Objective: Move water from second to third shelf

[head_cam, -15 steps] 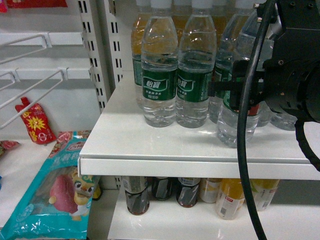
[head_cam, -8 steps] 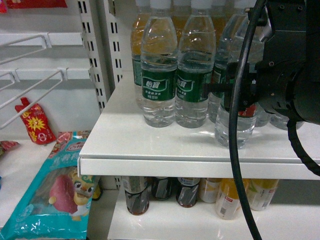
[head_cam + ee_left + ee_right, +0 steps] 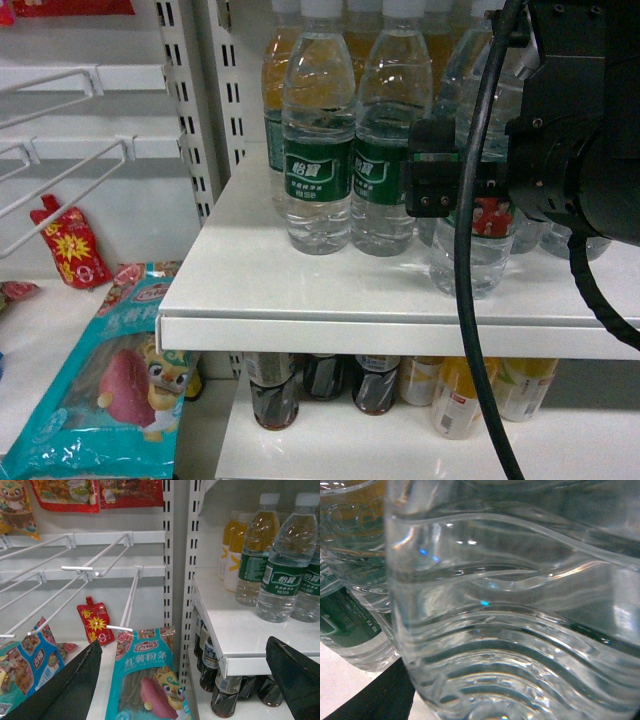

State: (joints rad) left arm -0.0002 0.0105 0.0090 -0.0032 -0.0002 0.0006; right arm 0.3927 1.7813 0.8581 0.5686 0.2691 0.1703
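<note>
On the right side of the white shelf (image 3: 300, 290), the right end effector (image 3: 462, 190) is open around the green band of a clear water bottle (image 3: 470, 255) standing near the front edge, its black finger (image 3: 432, 180) clear of the label. The bottle fills the right wrist view. Two matching bottles (image 3: 318, 150) stand just left and slightly farther back. The left end effector (image 3: 190, 680) hangs spread wide, well to the left, touching nothing, above a teal snack bag (image 3: 145, 680).
</note>
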